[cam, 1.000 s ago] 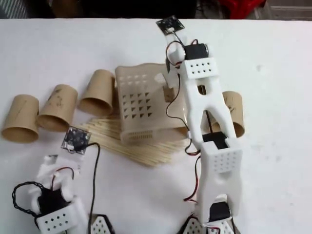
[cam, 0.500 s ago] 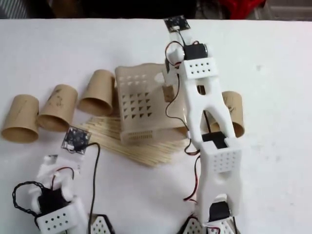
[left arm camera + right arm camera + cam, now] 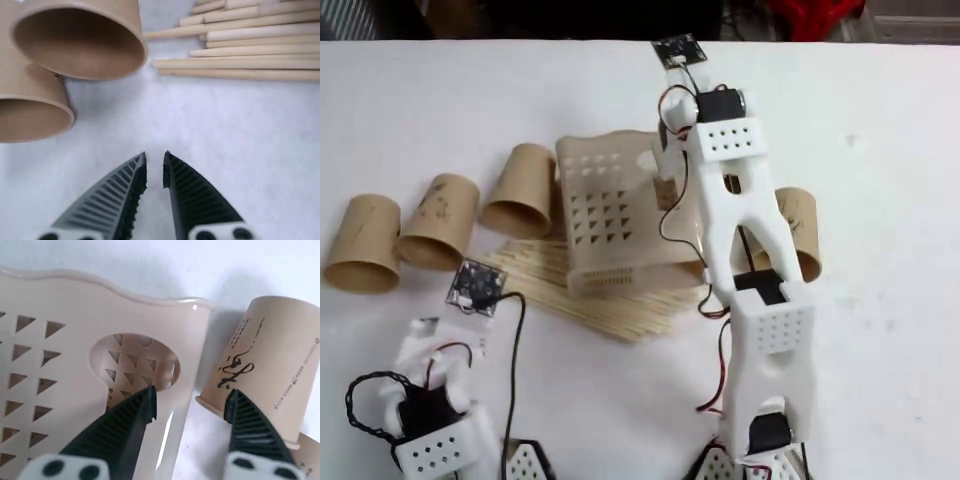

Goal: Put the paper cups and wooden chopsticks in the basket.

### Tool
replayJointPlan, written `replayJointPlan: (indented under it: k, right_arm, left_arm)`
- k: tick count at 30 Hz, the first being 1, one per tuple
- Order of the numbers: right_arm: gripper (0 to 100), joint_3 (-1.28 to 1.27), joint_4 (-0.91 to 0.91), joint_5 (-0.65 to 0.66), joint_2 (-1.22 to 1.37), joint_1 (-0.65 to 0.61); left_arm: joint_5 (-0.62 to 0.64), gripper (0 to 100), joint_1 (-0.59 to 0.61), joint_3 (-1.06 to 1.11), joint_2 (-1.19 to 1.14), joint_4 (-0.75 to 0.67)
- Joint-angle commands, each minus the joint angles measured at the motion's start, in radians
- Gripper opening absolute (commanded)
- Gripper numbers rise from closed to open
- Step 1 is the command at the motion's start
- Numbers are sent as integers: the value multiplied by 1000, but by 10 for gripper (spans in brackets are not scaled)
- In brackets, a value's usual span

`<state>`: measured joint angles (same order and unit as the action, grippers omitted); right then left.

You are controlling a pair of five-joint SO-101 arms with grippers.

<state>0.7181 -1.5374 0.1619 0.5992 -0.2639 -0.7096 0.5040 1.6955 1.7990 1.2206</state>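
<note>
**Right gripper over the gap between basket and fourth cup**

White table [image 3: 880, 120] under the overhead camera, dark room edge beyond. Across the middle, right arm [image 3: 760, 250] extended above the beige perforated basket [image 3: 610, 170]. On the basket's near side, wooden chopsticks [image 3: 620, 315] in a loose heap, some tucked under its edge, none inside. Off the basket's left, three paper cups [image 3: 440, 220] on their sides in a row, the nearest close against its wall. On the basket's right, fourth paper cup [image 3: 270, 355], on its side, just beside the end wall with the handle hole, part of another cup beside it.

Right gripper [image 3: 191, 397]: spread wide, empty, one jaw over the handle-hole wall, the other over the fourth cup's rim. Left gripper [image 3: 155, 157]: jaws all but closed, nothing between, low over bare table, two cup mouths and chopstick ends just ahead.

Judgement: basket likely first, right arm by far the nearer. Fourth cup's long axis roughly parallel to the end wall, mouth toward the arm bases. Probably a pinch on the basket's wall at the handle hole, then a small shift of the basket.
</note>
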Motion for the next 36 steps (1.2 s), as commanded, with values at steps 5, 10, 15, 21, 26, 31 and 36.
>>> replayJointPlan:
  k: [5, 10, 15, 21, 26, 31, 36]
  right_arm:
    - [240, -34, -48, 15, -147, -77]
    - [240, -169, 45, 28, -157, -122]
    - [238, -245, 76, 28, -163, -47]
    - [238, -245, 77, 29, -162, -2]
    - [239, -241, 73, 29, -165, 21]
    - [238, -110, 73, 28, -156, 33]
    - [238, -17, 120, 28, -133, 35]
  left_arm:
    - [11, 80, 7, 0, -8, -23]
    - [11, 80, 7, 0, -8, -21]
    - [11, 80, 7, 0, -8, -21]
    - [11, 80, 7, 0, -8, -21]
    - [11, 80, 7, 0, -8, -21]
    - [11, 80, 7, 0, -8, -21]
    - [12, 80, 7, 0, -8, -21]
